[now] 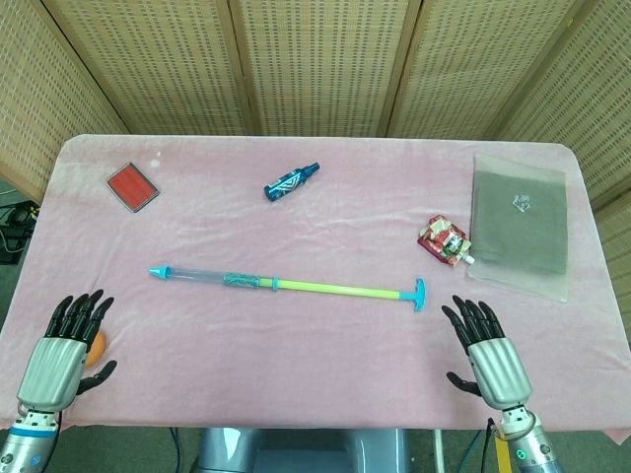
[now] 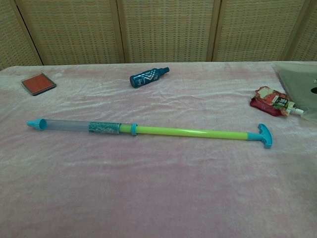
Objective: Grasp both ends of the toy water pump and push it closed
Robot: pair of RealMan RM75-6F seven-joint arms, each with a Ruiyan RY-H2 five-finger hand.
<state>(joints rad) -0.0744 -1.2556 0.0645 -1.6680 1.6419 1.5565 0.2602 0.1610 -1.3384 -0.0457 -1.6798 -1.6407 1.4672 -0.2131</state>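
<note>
We see the toy water pump (image 1: 286, 286) lying flat near the middle of the table (image 1: 325, 217), which is covered in a pink cloth. Nothing lies across it or touches it. Toward the far edge a small blue spray bottle (image 1: 291, 181) lies on its side, well apart from the pump. A red square pad (image 1: 132, 186) sits near the far left corner. A red snack pouch (image 1: 444, 241) lies toward the right edge, just beside a grey bag (image 1: 520, 222) that runs along that edge; both are apart from the pump's handle.

Only the head view shows both our hands. The left robot hand (image 1: 67, 350) hangs at the near left corner with its fingers spread and holding nothing; a small orange object (image 1: 96, 347) shows just beside it, mostly hidden. The right robot hand (image 1: 485, 350) hangs at the near edge, toward the right, also spread and empty, near the pump's handle but not touching it. The chest view shows just a fingertip of the right hand, but it gives us the pump closer: a clear barrel with a patterned teal band, a teal collar (image 2: 133, 129), then a yellow-green rod.

The pump's long axis runs left to right along the table, tilted slightly so the right end sits nearer the near edge. Its teal nozzle (image 2: 34, 124) points left and its teal T-handle (image 2: 264, 135) is at the right, with the rod drawn far out of the barrel.
</note>
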